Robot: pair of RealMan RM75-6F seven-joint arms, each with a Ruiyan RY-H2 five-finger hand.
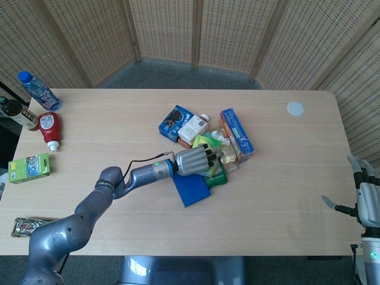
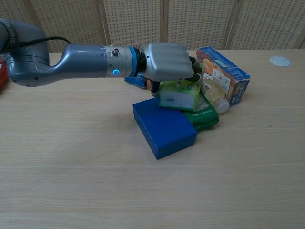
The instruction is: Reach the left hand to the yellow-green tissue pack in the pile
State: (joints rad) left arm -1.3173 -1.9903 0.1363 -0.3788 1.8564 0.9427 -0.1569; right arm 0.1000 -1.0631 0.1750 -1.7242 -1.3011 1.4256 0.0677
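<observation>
The yellow-green tissue pack [image 2: 178,95] lies on top of the pile at the table's middle, tilted over a blue box [image 2: 164,126] and a dark green packet [image 2: 206,114]. My left hand [image 2: 167,61] sits on the pack, fingers curled down over its far top edge and thumb at its near left side. From the head view, the left hand [image 1: 193,161] covers most of the pack [image 1: 209,143]. My right hand [image 1: 365,199] hangs off the table's right edge, fingers spread and holding nothing.
The pile also holds an orange-blue carton [image 1: 237,133], a white bottle [image 1: 195,126] and a blue cookie box [image 1: 173,122]. At the table's left stand a water bottle [image 1: 38,90], a red bottle [image 1: 50,129], a green box [image 1: 28,167] and a snack packet [image 1: 27,225]. A white disc [image 1: 295,108] lies far right.
</observation>
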